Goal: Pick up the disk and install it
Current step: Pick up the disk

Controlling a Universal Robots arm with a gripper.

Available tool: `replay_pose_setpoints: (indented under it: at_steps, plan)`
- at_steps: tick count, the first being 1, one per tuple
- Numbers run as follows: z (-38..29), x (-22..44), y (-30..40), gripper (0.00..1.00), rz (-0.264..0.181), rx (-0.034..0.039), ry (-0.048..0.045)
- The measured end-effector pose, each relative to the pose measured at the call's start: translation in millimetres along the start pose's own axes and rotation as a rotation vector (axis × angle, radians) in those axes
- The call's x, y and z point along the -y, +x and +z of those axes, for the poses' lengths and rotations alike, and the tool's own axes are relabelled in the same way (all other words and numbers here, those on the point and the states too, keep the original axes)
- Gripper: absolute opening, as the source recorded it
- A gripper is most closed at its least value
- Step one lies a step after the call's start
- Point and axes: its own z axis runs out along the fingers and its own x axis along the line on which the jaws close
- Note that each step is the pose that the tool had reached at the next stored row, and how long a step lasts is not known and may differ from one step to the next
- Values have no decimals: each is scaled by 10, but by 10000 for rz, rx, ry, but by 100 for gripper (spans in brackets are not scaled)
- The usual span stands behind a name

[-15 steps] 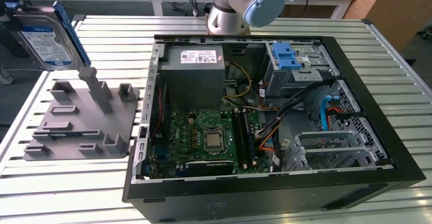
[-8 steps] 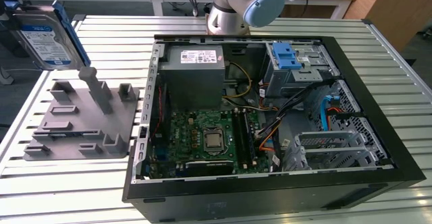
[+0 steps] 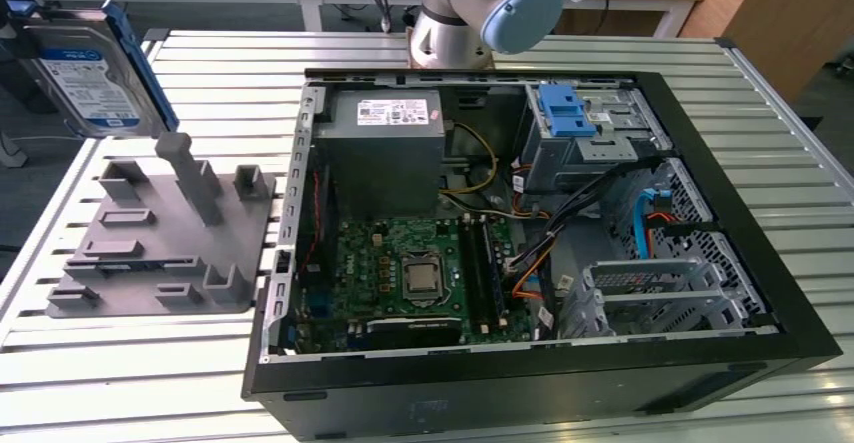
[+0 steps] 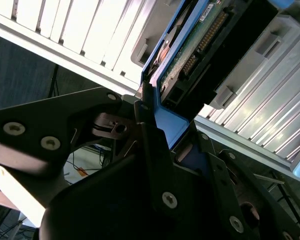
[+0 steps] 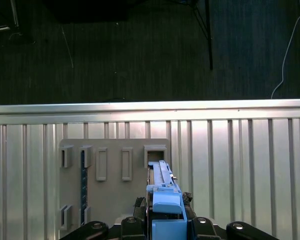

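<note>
The disk [image 3: 88,75], silver-grey with a blue-and-white label and blue side rails, hangs in the air at the exterior view's far left. It is above and behind the grey holder block [image 3: 160,233]. My gripper [image 3: 22,25] is shut on the disk's far end. In the second wrist view my gripper [image 4: 176,146] clamps a blue rail, with one dark finger [image 4: 151,150] pressed against it and the disk's circuit board [image 4: 190,47] beyond. The first wrist view has the disk [image 5: 163,192] edge-on over the holder block [image 5: 112,175].
An open black computer case [image 3: 747,263] lies on the slatted metal table [image 3: 134,363]. Inside are a grey power-supply box [image 3: 387,148], a motherboard [image 3: 414,273], a drive cage with a blue latch [image 3: 567,113] and a metal bay [image 3: 654,293]. The arm's base [image 3: 461,23] stands behind the case.
</note>
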Motion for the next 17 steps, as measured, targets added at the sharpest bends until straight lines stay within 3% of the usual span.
replay_pose_setpoints:
  at_steps: [17]
  plan:
    - [-47, -1, -1, 36, 0, 0, -1]
